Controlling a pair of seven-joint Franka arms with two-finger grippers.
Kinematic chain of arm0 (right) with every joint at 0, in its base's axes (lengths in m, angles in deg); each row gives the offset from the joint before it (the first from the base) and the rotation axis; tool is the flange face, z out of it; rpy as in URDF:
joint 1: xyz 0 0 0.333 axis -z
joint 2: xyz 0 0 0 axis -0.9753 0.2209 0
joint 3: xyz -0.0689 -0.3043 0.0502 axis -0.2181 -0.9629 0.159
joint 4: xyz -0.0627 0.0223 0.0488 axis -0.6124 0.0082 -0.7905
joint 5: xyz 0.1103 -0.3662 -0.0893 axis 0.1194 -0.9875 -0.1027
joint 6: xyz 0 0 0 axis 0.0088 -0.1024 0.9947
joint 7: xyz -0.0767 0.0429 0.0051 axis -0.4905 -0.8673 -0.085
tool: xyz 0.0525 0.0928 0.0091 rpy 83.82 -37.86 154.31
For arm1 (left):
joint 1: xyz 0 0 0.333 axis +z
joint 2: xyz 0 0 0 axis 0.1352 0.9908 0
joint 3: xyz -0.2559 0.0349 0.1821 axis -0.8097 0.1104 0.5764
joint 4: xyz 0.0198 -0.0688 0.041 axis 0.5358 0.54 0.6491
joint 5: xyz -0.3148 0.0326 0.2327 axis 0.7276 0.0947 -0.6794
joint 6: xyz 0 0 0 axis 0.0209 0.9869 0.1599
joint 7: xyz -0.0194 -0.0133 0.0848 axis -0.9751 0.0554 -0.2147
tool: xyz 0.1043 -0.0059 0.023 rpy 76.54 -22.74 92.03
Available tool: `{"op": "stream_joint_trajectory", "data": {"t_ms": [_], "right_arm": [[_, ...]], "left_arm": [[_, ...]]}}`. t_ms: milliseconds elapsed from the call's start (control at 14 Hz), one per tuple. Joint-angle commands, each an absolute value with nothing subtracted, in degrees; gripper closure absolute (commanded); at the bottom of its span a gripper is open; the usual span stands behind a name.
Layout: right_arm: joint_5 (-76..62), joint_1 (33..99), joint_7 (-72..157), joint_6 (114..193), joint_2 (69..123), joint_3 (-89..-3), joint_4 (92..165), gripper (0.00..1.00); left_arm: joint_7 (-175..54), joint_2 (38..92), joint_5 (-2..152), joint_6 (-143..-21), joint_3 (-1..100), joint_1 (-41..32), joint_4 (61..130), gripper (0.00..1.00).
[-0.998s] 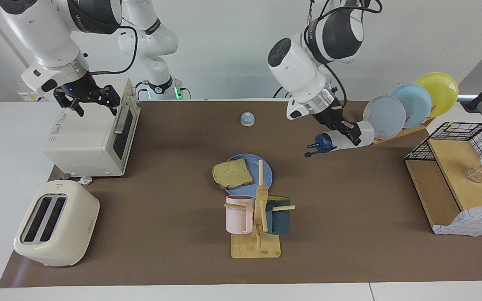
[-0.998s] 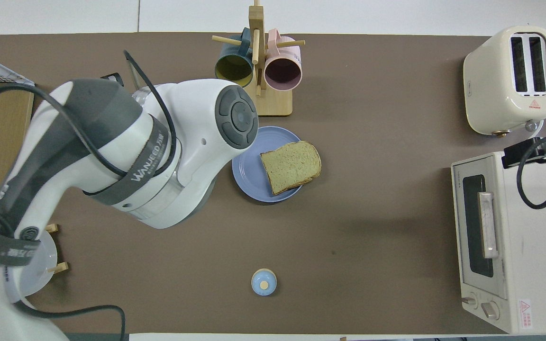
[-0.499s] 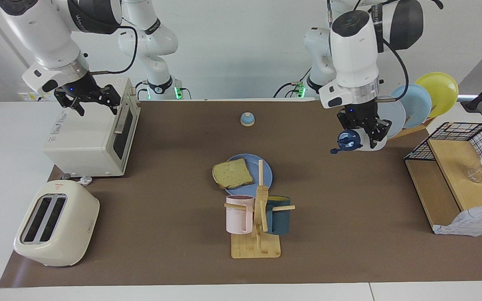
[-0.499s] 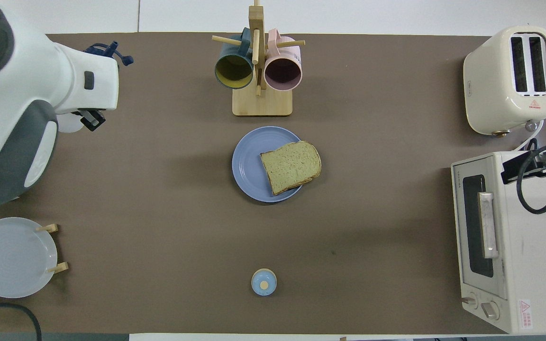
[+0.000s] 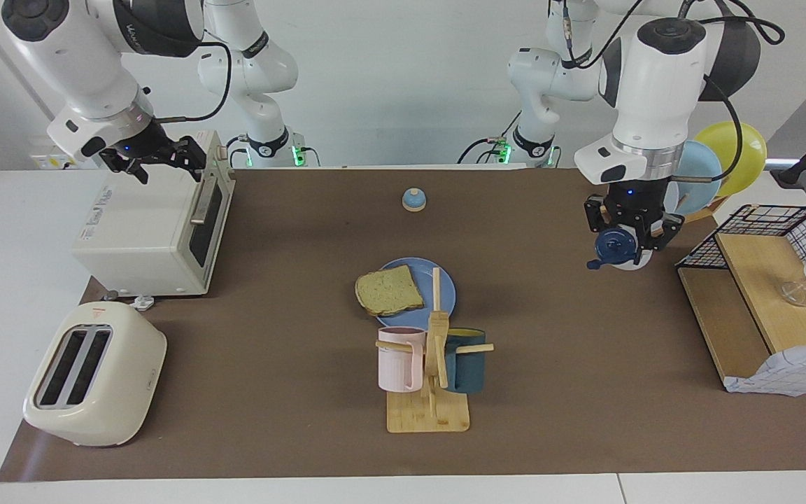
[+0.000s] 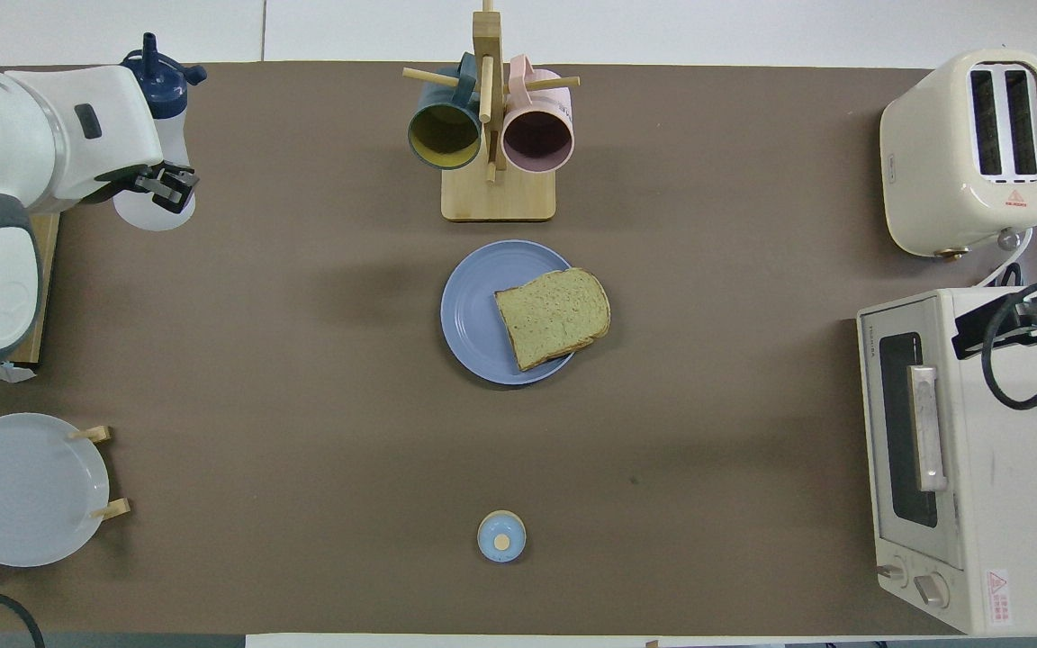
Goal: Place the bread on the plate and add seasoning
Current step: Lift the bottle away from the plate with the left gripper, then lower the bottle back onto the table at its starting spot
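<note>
Bread (image 5: 389,290) lies on the blue plate (image 5: 445,283), frame center, overhanging its rim, so only seasoning is left. Left tool (image 5: 628,231), right of the facing frame, is clamped on the seasoning bottle (image 5: 616,246), raised over the counter (image 5: 270,364), well apart from the plate. Right tool (image 5: 154,157) waits, fingers spread and empty, over the toaster oven (image 5: 144,231), upper left.

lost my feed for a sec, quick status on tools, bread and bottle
Left tool shut on seasoning bottle, up near the wire basket. Right tool open over toaster oven, waiting. Bread on plate. Nothing in the way.
</note>
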State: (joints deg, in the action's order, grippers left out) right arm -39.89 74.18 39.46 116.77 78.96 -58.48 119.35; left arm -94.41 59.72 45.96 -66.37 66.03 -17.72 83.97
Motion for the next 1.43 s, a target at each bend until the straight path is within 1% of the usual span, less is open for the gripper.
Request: {"op": "stream_joint_trajectory", "data": {"t_ms": [0, 143, 285, 570, 713, 998, 1212, 1355], "right_arm": [[-40.0, 74.4, 40.5, 116.2, 78.1, -58.6, 119.9, 0.0], [-40.0, 74.5, 40.5, 116.2, 78.1, -58.6, 119.9, 0.0], [-40.0, 74.5, 40.4, 116.2, 78.1, -58.6, 119.9, 0.0], [-40.0, 74.4, 40.5, 116.2, 78.1, -58.6, 119.9, 0.0], [-40.0, 74.4, 40.5, 116.2, 78.1, -58.6, 120.0, 0.0], [-40.0, 74.4, 40.5, 116.2, 78.1, -58.6, 119.9, 0.0], [-39.8, 74.0, 40.6, 116.1, 78.1, -58.6, 120.0, 0.0], [-39.8, 74.2, 40.3, 118.6, 78.3, -58.2, 119.9, 0.0]], "left_arm": [[-88.3, 54.6, 49.3, -77.1, 65.4, -16.5, 93.9, 1.0], [-84.8, 52.8, 52.6, -85.9, 65.5, -16.2, 99.7, 1.0], [-81.7, 51.8, 53.0, -92.5, 65.4, -15.9, 103.7, 1.0], [-76.3, 52.9, 53.5, -107.2, 65.4, -16.2, 109.8, 1.0], [-72.5, 54.7, 53.5, -114.2, 65.3, -16.8, 111.9, 1.0], [-69.1, 58.2, 53.5, -124.2, 65.2, -16.9, 114.8, 1.0], [-69.2, 62.6, 53.5, -132.0, 65.3, -18.2, 116.6, 1.0], [-69.1, 64.2, 53.5, -136.3, 65.3, -18.2, 118.1, 1.0]]}}
